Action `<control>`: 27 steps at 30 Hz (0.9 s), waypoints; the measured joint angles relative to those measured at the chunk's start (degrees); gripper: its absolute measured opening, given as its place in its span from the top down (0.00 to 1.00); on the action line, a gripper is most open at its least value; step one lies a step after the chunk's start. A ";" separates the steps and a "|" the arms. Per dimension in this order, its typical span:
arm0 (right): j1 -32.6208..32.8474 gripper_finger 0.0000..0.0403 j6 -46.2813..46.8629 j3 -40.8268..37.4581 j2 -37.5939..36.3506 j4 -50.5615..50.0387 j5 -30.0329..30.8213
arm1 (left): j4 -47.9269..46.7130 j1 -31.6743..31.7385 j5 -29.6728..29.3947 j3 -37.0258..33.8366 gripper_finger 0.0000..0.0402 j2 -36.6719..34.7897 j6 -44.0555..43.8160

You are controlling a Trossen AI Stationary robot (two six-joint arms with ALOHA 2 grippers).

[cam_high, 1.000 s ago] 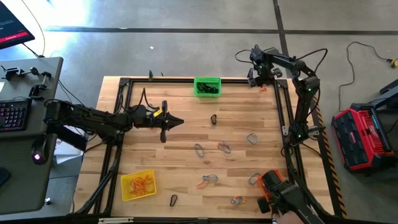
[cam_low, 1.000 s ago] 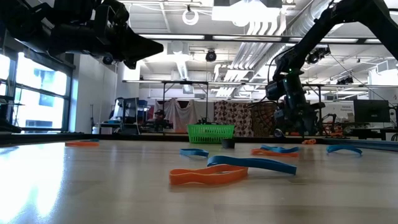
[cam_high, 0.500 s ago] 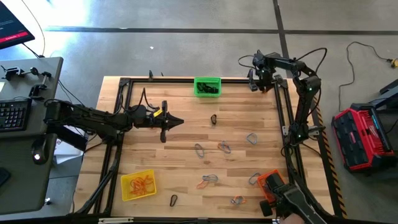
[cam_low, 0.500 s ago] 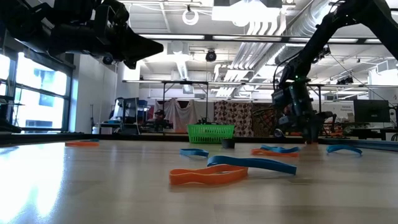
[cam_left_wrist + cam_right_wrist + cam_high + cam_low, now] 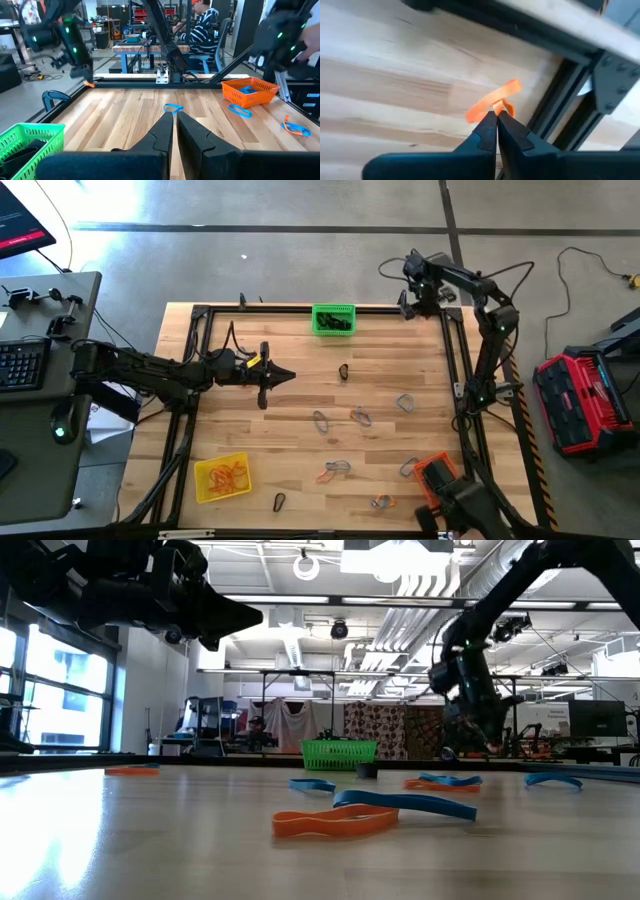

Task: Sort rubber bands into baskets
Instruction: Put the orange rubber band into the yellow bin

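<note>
One basket [image 5: 333, 319] stands at the middle of the bench's [image 5: 300, 395] far edge; a second [image 5: 221, 477] near the near-left corner; a third [image 5: 435, 476] at the near-right corner; loose rubber bands [image 5: 358, 416] lie across the bench's middle and right; the right claw [image 5: 412, 310] is over the far-right corner; the left claw [image 5: 288, 375] is left of centre.

Orange basket [image 5: 433, 474] partly hidden under a black hand-held device; its contents indistinct.
</note>
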 joint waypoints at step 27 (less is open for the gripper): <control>43.34 1.00 2.57 -9.64 -26.31 34.95 12.23 | 0.10 -6.52 -11.95 0.48 0.95 -0.02 -1.98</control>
